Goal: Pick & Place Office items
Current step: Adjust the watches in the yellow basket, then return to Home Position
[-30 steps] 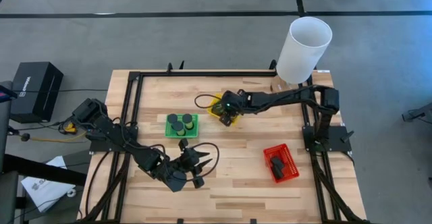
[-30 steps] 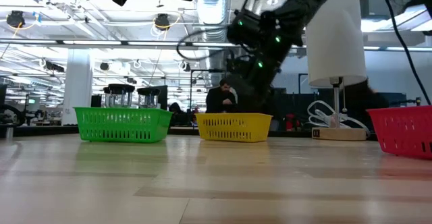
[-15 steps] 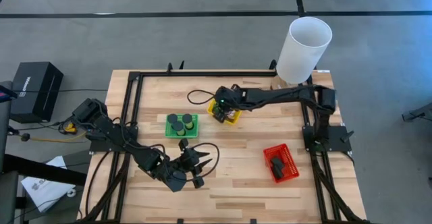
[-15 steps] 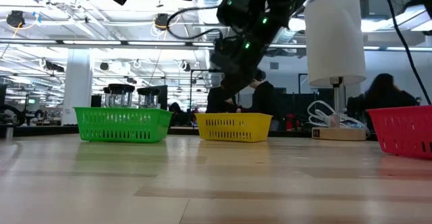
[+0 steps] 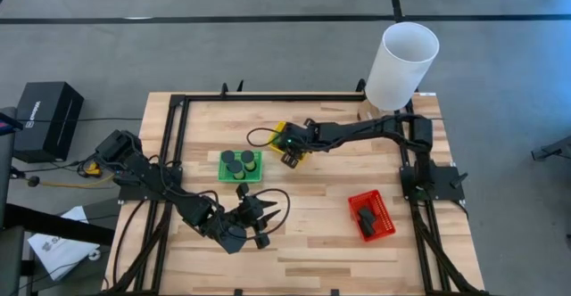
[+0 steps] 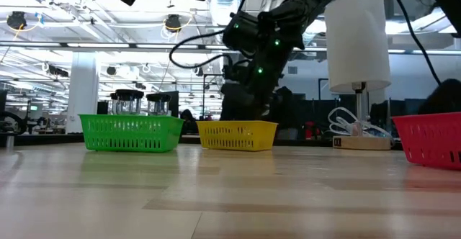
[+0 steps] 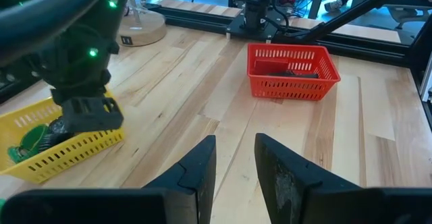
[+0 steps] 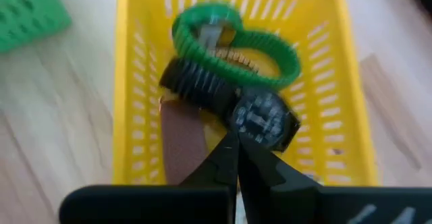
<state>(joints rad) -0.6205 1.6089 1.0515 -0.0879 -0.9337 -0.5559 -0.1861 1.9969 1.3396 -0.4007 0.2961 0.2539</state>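
the yellow tray [image 5: 287, 141] is the landmark here, sitting around the middle of the wooden tabletop [image 5: 312, 242]. the right claw [image 5: 290, 151] hangs right over the yellow tray, arm stretched in from the far right corner, and in the right wrist view its two dark fingers [image 8: 226, 158] are pressed together with no gap, nothing between them. just past the fingertips, inside the yellow tray, lies a wristwatch [image 8: 258, 117] with a dark round face and a black ribbed strap, a green ribbed band [image 8: 233, 43] looped just beyond it and touching it, and a brown oblong [image 8: 181, 140] flat on the tray floor beside the strap.

the green tray [image 5: 241, 166] sits just left of the yellow tray and holds a few clear jars with black round lids [image 5: 237, 160] standing upright. the red tray [image 5: 370, 216] is well apart from the yellow tray, toward the near right, with dark grey blocks [image 5: 365, 216] inside.

the left claw [image 5: 260, 213] waits well back from the tabletop's front edge, on the near side of the green tray and well apart from the yellow tray, fingers a narrow way apart and empty. the tall white cylinder [image 5: 401, 66] stands beyond the yellow tray at the far right corner
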